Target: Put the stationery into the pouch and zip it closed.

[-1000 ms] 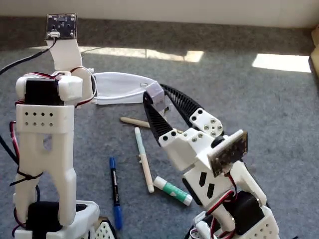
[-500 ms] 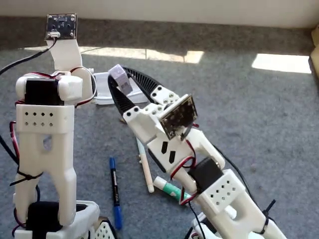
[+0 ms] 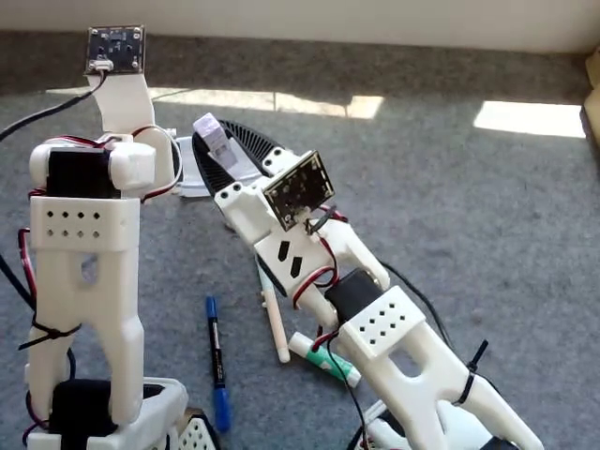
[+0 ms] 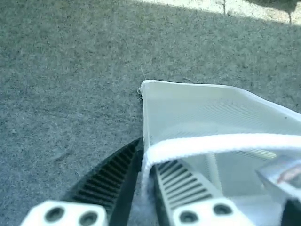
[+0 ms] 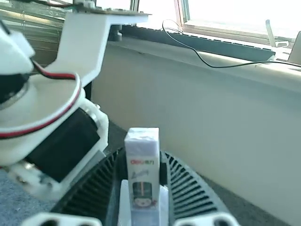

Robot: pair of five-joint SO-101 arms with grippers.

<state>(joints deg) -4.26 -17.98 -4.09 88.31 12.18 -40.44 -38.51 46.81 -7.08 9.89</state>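
Observation:
My right gripper (image 3: 214, 142) is shut on a small eraser (image 3: 210, 133) in a paper sleeve and holds it just above the white mesh pouch (image 3: 189, 182). In the right wrist view the eraser (image 5: 141, 165) stands upright between the black fingers (image 5: 188, 183). My left gripper (image 4: 146, 162) is shut on the pouch (image 4: 211, 113) at its rim, holding the mouth open; the eraser (image 4: 282, 172) hangs at the opening. A blue pen (image 3: 217, 352), a white pen (image 3: 273, 317) and a green glue stick (image 3: 325, 360) lie on the carpet.
Grey carpet (image 3: 487, 216) covers the floor, with open room on the right. The left arm's tall white body (image 3: 84, 272) stands beside the pens. A wall runs along the far edge behind the pouch.
My right arm has swung left and away from me with the eraser, from above the pens to over the pouch mouth. The left arm has kept still.

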